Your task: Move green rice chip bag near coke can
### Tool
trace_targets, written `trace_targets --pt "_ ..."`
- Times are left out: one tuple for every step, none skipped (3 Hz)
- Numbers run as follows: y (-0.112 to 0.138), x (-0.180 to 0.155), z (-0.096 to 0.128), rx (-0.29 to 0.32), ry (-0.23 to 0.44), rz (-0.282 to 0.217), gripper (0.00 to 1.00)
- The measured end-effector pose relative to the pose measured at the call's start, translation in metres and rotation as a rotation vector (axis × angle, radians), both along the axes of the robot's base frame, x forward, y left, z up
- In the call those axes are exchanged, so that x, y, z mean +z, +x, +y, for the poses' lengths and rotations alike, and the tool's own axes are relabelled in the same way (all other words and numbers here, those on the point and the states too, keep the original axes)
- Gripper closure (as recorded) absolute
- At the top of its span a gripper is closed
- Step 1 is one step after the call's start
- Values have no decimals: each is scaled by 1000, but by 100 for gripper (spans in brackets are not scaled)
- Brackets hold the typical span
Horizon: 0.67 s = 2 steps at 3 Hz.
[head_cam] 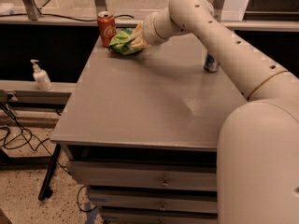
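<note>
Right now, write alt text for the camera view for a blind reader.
The gripper is at a crinkly bright green snack bag beside a red Coca-Cola can on the grey table's far-left corner; a silver-and-blue can stands at right.

Gripper [134, 40] at crinkly glossy green rice chip bag [120, 42] beside shiny metal coke can [107, 30].

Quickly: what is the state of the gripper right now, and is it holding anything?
Gripper: at the green rice chip bag, beside the coke can at the table's far left; open or closed, and so whether it holds the bag, cannot be told.
</note>
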State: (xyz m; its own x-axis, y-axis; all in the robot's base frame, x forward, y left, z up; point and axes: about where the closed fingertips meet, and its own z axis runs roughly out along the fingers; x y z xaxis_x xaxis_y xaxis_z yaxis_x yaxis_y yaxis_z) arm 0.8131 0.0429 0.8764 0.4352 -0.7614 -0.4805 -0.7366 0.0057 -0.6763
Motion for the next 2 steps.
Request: trace_targets --pt "-1 5 -1 -2 -4 -8 11" --pt "-4 12 2 5 -1 -21 0"
